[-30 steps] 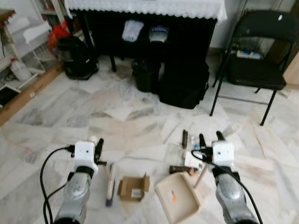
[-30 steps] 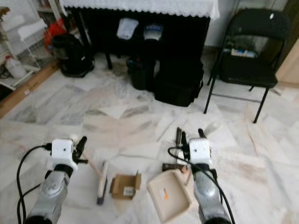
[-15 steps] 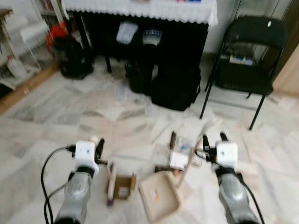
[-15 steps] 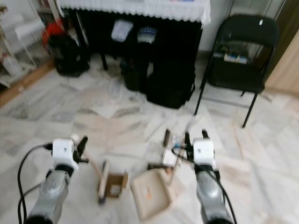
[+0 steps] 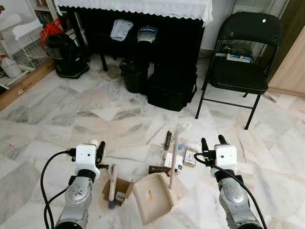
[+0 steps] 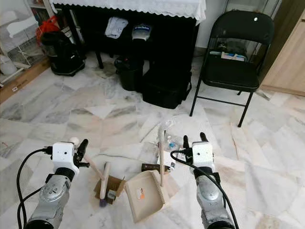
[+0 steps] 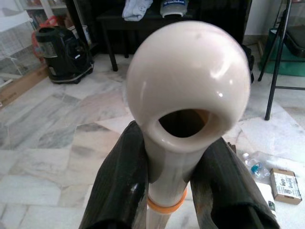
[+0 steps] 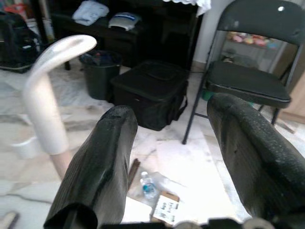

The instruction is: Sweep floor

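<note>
Meanwhile, left gripper clenches brush handle; right gripper jaws released beside dustpan handle. Risk: unheld dustpan topples during sweep.

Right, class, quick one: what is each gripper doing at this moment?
Left gripper: closed on the brush handle.
Right gripper: open, holding nothing; the dustpan handle stands beside it.

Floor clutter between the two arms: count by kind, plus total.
Sweeping tools: 2, brush and dustpan
Cardboard boxes: 2, open box and small box
Bottles: 1, plastic bottle
Dark sticks: 2, far stick and near stick
Packets: 1, white packet
Total: at least 8
</note>
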### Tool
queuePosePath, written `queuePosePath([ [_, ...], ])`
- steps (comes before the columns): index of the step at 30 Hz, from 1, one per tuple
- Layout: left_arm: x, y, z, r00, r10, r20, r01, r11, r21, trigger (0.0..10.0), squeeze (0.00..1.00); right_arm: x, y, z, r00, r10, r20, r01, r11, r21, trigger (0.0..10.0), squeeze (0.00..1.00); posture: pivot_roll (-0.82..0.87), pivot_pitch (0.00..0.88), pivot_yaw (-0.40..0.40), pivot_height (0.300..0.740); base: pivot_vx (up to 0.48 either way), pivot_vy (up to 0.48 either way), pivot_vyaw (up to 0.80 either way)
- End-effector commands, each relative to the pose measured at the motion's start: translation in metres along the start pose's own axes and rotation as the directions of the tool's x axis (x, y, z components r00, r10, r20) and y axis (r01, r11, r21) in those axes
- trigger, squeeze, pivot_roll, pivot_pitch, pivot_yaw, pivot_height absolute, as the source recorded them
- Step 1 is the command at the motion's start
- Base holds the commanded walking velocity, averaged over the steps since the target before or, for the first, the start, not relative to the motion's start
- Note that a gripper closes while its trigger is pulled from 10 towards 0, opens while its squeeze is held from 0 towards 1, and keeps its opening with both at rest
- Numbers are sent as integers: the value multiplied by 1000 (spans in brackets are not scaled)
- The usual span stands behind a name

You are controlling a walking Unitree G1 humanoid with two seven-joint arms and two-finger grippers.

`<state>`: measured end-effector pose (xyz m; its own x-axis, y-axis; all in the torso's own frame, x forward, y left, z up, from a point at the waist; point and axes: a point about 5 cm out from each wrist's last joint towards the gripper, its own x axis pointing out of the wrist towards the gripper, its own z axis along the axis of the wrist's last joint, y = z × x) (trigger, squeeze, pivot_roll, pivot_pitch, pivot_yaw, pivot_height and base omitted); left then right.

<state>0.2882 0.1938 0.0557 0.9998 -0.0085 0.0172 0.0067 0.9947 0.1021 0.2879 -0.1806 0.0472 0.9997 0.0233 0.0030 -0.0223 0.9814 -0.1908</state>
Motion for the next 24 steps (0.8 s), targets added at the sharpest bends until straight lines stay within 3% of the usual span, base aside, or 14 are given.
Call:
queuePosePath([
  [1, -2, 2, -4, 1000, -2, -18, 2, 1000, 7, 10000, 0, 1, 4, 2, 1000, 27, 7, -27, 999, 22, 10000, 1000, -25, 95, 13, 740, 0, 0, 0],
  [13, -2, 2, -3, 1000, -3, -18, 3, 1000, 9, 10000, 0, -4, 20, -6, 985, 169, -35, -167, 984, 59, 10000, 1000, -25, 99, 13, 740, 0, 0, 0],
  [19, -1, 2, -3, 1000, -4, -17, 4, 1000, 9, 10000, 0, -4, 13, -12, 989, 122, -79, -121, 992, 22, 10000, 1000, -26, 104, 14, 740, 0, 0, 0],
  [20, -1, 2, -3, 1000, -5, -17, 5, 1000, 8, 10000, 0, -4, 11, -12, 990, 110, -85, -109, 994, 19, 10000, 957, -27, 104, 14, 740, 0, 0, 0],
  [21, -1, 1, -3, 1000, -6, -17, 6, 1000, 8, 10000, 0, -4, 10, -13, 990, 110, -86, -109, 994, 21, 10000, 639, -27, 104, 14, 740, 0, 0, 0],
  [22, -1, 1, -3, 1000, -7, -17, 7, 1000, 8, 10000, 0, -4, 10, -13, 989, 123, -86, -120, 992, 32, 10000, 533, -27, 105, 15, 740, 0, 0, 0],
  [23, -1, 1, -3, 1000, -7, -17, 7, 1000, 8, 10000, 0, -5, 11, -12, 988, 133, -80, -130, 991, 45, 10000, 1000, -27, 105, 15, 740, 0, 0, 0],
  [24, -1, 1, -3, 1000, -7, -17, 7, 1000, 8, 10000, 0, -5, 11, -12, 988, 137, -76, -133, 990, 48, 10000, 1000, -26, 104, 15, 740, 0, 0, 0],
])
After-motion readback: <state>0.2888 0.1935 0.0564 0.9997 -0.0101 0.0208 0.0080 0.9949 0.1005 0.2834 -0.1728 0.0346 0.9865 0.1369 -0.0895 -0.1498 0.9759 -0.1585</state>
